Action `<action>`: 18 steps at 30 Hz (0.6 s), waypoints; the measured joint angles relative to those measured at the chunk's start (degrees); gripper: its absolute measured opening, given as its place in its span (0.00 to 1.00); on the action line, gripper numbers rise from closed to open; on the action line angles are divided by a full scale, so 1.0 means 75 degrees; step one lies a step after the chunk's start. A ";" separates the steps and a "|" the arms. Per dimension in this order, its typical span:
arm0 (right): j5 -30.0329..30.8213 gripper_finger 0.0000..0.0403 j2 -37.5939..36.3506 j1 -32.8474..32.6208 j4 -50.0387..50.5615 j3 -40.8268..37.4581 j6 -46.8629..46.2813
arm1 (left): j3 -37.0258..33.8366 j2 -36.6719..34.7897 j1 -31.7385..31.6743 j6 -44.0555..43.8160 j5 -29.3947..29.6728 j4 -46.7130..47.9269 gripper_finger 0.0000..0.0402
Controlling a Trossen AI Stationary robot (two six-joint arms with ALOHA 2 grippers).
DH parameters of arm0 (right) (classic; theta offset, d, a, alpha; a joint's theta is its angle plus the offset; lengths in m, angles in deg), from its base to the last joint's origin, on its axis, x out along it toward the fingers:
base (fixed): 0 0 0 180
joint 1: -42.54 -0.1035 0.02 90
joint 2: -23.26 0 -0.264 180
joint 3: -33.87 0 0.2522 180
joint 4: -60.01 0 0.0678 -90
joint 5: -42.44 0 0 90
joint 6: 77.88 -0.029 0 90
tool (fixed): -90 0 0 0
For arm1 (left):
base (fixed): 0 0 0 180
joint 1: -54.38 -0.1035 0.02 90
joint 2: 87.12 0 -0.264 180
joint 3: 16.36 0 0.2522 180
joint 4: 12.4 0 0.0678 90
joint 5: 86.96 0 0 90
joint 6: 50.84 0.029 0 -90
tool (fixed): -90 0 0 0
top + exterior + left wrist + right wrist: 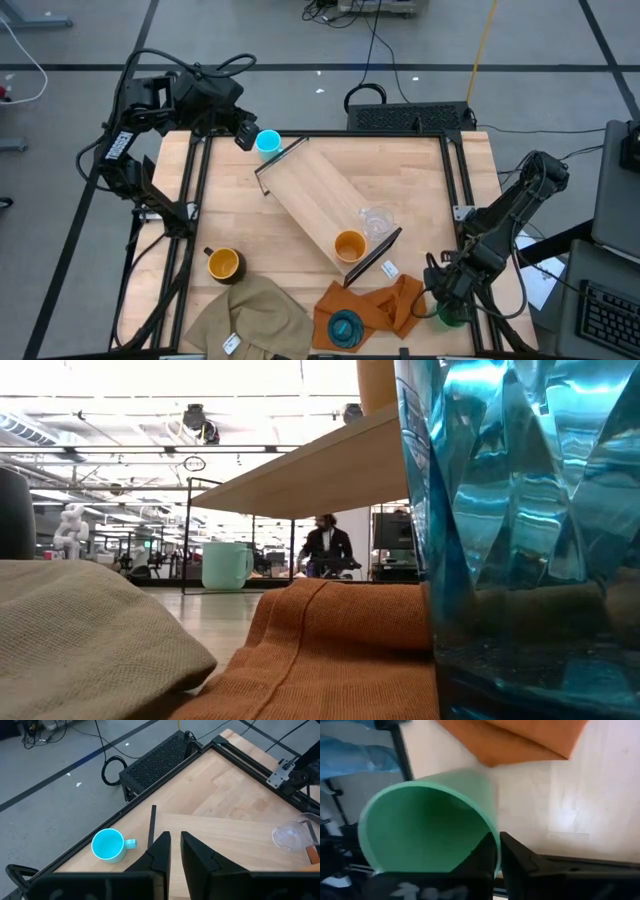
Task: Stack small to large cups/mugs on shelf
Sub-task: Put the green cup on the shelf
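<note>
We see right gripper (497,851) clamped on green cup (427,820) rim at table's 4 o'clock; left gripper (172,851) closed, empty, near 11.

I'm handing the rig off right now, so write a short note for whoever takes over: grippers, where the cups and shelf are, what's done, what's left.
Right gripper: shut on the rim of the green cup, at the table's near right corner.
Left gripper: shut, empty, hovering at the far left by the light-blue mug.
Shelf: lies diagonally mid-table, carrying the orange cup and the clear tumbler at its near end.
Off the shelf: the dark mug near left on the table, the teal cup on the orange cloth.
Done: two cups on the shelf.
Left: the green cup, then the light-blue mug, dark mug and teal cup.
</note>
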 joint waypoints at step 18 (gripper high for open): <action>0.0373 0.00 -0.1364 0.0585 0.0991 0.0096 -0.0480 | 0.0000 0.0000 0.0000 0.0118 0.0031 -0.0003 0.10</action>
